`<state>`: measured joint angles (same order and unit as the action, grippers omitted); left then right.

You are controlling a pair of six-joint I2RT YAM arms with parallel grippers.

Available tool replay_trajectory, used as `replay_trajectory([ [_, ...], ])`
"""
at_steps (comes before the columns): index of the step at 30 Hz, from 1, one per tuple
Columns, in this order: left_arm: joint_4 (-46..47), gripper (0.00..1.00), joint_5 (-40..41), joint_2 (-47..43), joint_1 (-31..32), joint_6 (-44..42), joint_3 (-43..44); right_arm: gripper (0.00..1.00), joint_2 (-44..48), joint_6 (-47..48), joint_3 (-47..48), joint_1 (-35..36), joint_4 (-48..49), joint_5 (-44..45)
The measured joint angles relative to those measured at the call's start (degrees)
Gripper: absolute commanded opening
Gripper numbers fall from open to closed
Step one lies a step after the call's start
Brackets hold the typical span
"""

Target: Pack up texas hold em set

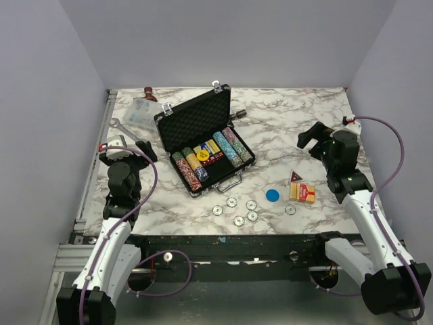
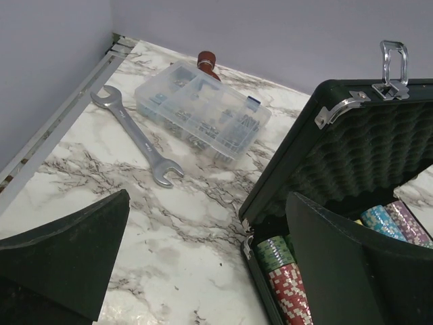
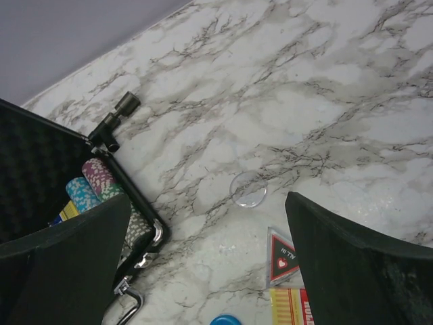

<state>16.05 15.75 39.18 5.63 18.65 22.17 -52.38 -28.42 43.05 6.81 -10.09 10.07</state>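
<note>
The black briefcase [image 1: 203, 139] lies open at table centre, foam lid [image 2: 352, 152] raised, multicoloured chip rows [image 1: 230, 149] and a card box inside. Several loose pale chips [image 1: 242, 211] lie in front of it. The blue disc [image 1: 272, 196], a red-yellow card box [image 1: 302, 193] and a triangular "all in" marker [image 1: 295, 178] lie to its right. My left gripper [image 1: 128, 150] is open and empty, left of the case. My right gripper [image 1: 312, 135] is open and empty above the marble, right of the case. A clear disc [image 3: 247, 189] lies between its fingers' view.
A clear plastic box [image 2: 203, 108] of small parts and a silver wrench [image 2: 135, 132] lie at the back left. A brown-capped item [image 1: 150, 93] stands behind the box. A small black cylinder [image 1: 239, 113] lies behind the case. Grey walls enclose the marble table [image 1: 304, 115].
</note>
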Motion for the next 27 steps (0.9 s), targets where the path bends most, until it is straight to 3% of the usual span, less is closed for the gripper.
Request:
replay_trajectory([
  [20,-2.3,0.98,-7.9,3.0,1.3,-1.8,3.5,1.00,-0.9,0.1,0.7,0.0,-4.7,1.8],
  [27,-2.4,0.98,-8.8,6.3,6.2,-0.7,7.4,1.00,-3.4,-4.2,2.4,0.0,-5.9,3.2],
])
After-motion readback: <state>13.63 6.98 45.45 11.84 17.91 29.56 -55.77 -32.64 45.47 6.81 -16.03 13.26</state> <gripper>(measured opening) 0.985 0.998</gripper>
